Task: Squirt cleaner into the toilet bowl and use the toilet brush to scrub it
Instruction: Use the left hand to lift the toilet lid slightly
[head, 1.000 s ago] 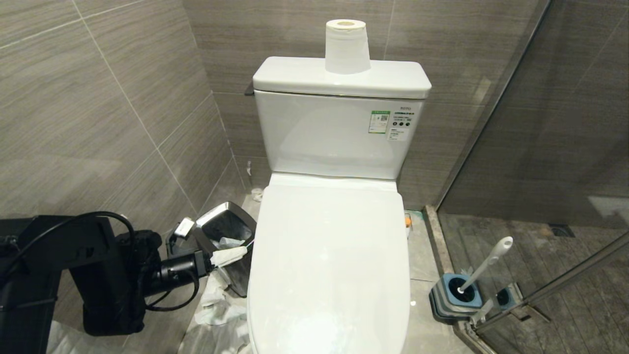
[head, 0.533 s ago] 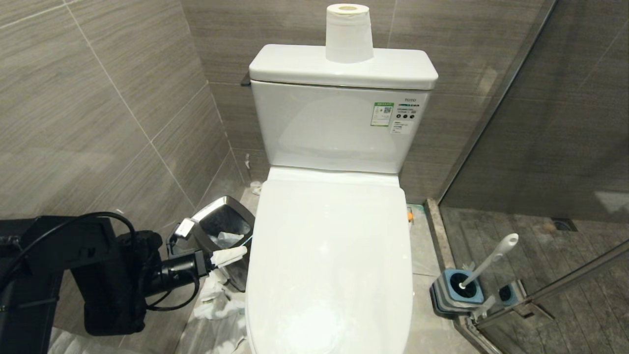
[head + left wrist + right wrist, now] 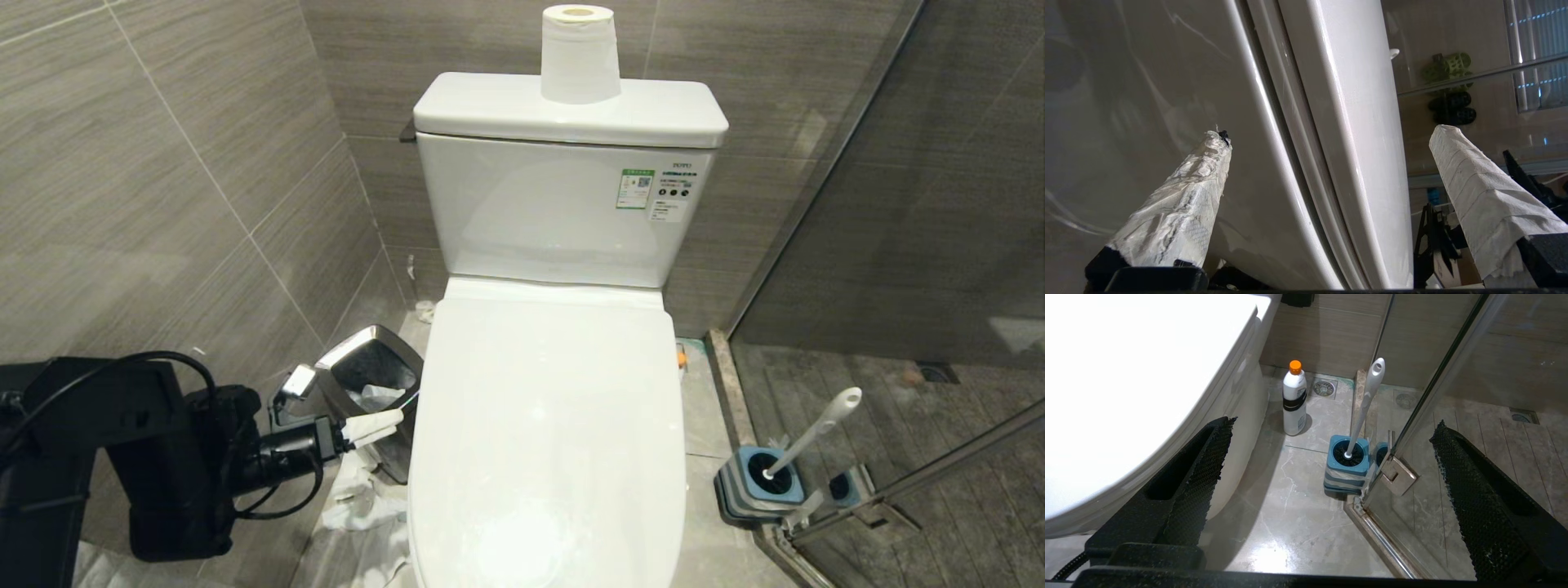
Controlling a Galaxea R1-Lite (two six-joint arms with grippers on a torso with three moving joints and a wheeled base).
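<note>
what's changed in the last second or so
The head view tipped, so the whole scene shifted; the things themselves did not move. The left gripper, open and holding nothing, eased slightly left beside the toilet lid's edge. Lid still shut, toilet brush still in its holder, roll still on the tank.

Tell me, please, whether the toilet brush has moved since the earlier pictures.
No. The toilet brush still leans in its blue holder by the glass door frame; only the whole view shifted, so the camera moved.
</note>
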